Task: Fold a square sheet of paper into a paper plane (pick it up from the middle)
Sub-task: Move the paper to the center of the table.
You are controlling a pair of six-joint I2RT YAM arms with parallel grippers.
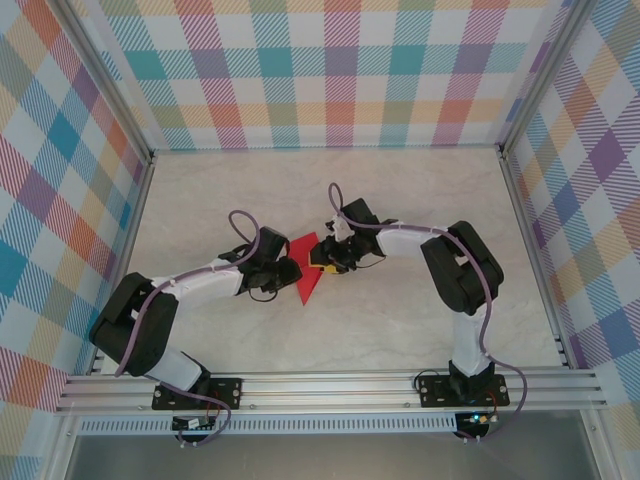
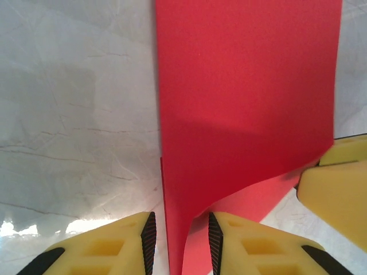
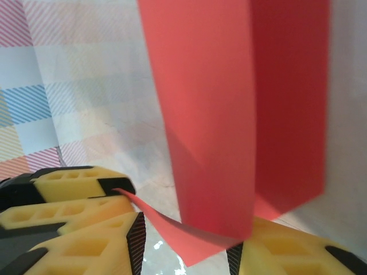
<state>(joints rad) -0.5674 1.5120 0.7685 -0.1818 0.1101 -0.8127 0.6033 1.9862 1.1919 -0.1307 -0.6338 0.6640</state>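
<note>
**A:** Sheet located?

**B:** The square sheet of paper is recorded at the middle of the table, between the two arms. From above it is read as a red creased shape, narrowing to a point toward the near edge.

**A:** Left gripper?

**B:** It is set against the sheet's left side in the overhead view. In the left wrist view its yellow fingers are held apart. A raised red edge of the sheet is seen running down between the black pads, with a gap left on either side. Released; nothing is pinched.

**A:** Right gripper?

**B:** It is placed at the sheet's upper right, close to the left gripper. In the right wrist view the jaws are spread wide. A folded layer is seen standing close before the lens. A lower curled flap lies across the gap between the pads, one side resting on a finger. No clamp is made out, so this one is also noted as released.

**A:** Contact between the two?

**B:** In the left wrist view a yellow finger of the right gripper is seen against the sheet's right edge, where the paper is buckled. In the right wrist view the left gripper's fingers appear at the left, and the flap's tip is seen touching them.

**A:** Surroundings?

**B:** A pale marbled tabletop is noted, with plaid walls on three sides.
</note>
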